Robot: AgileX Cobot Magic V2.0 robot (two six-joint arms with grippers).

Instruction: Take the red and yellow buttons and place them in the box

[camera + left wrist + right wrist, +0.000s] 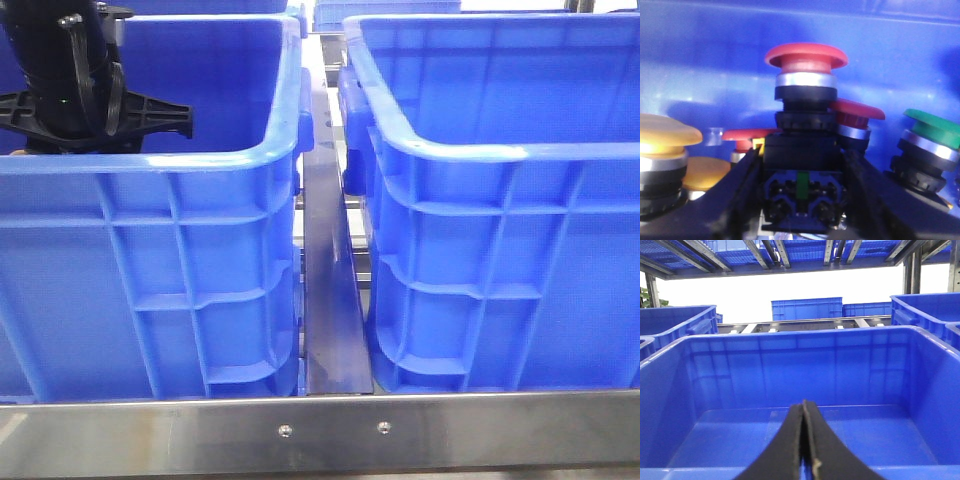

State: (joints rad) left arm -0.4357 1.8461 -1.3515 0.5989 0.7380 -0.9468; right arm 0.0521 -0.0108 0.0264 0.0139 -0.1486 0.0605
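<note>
Blue crates (200, 260) on steel rack; left claw (802, 200) clamps red button (805, 75) among other buttons, right claw (804, 450) closed, empty, above empty crate (805, 440).

Two big blue plastic crates (150, 270) (510, 250) are sitting side by side on a metal rack, a steel rail (330, 300) running between them and a bolted steel bar (320, 435) crossing the surface's near edge. Further blue crates (807, 308) are standing behind on roller rails, more shelving (790, 255) is hanging overhead, and bright white light is glaring through the gap beyond.
</note>
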